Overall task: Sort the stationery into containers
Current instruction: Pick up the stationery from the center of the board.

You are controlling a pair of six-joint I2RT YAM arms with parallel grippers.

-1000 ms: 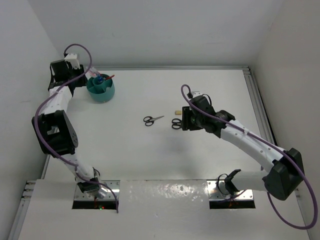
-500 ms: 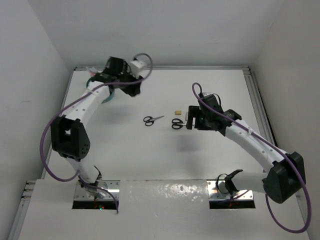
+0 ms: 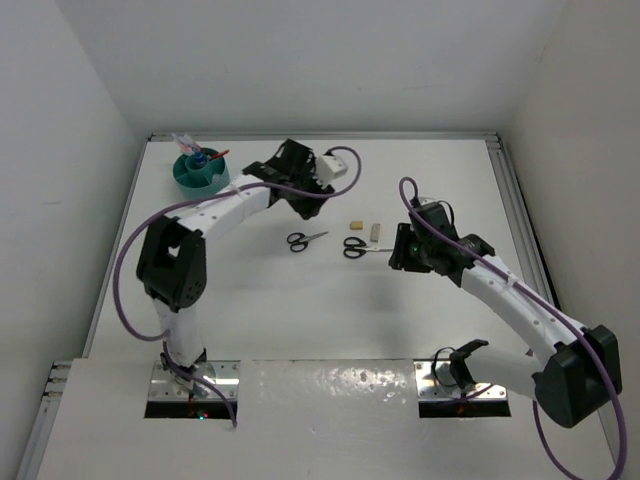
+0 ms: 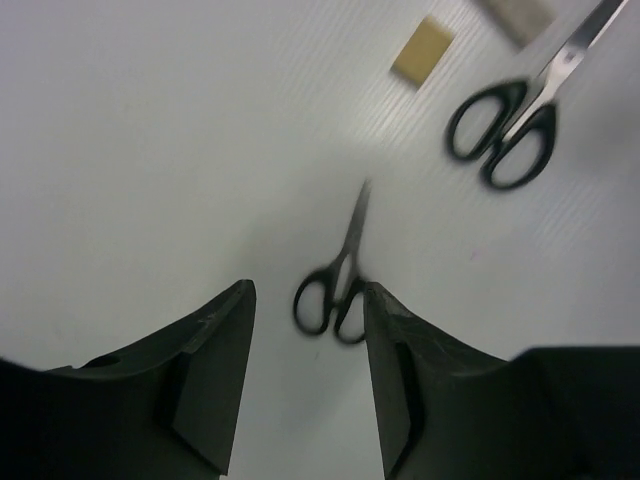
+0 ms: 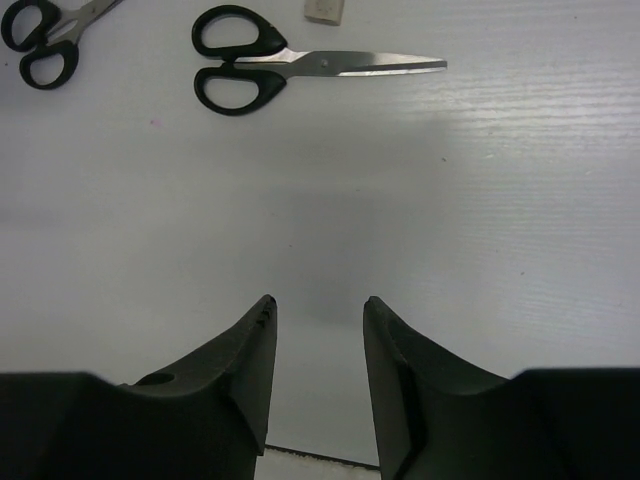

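The teal organiser (image 3: 200, 172) stands at the far left with pens and a blue-capped bottle in it. Two black-handled scissors lie mid-table: a small pair (image 3: 305, 240) (image 4: 335, 290) (image 5: 45, 40) and a larger pair (image 3: 355, 246) (image 4: 510, 130) (image 5: 290, 70). A beige eraser (image 3: 354, 226) (image 4: 422, 52) and a small white piece (image 3: 374, 230) (image 5: 323, 10) lie just behind the larger pair. My left gripper (image 3: 300, 205) (image 4: 308, 290) hovers open and empty over the table, with the small scissors just beyond its tips. My right gripper (image 3: 400, 250) (image 5: 318, 302) is open and empty, to the right of the larger scissors.
White walls close in the table on the left, back and right. A metal rail (image 3: 515, 200) runs along the right edge. The purple cables loop over both arms.
My left arm has swung right from the organiser to the small scissors. My right gripper has drawn back from the larger scissors, uncovering the white piece.
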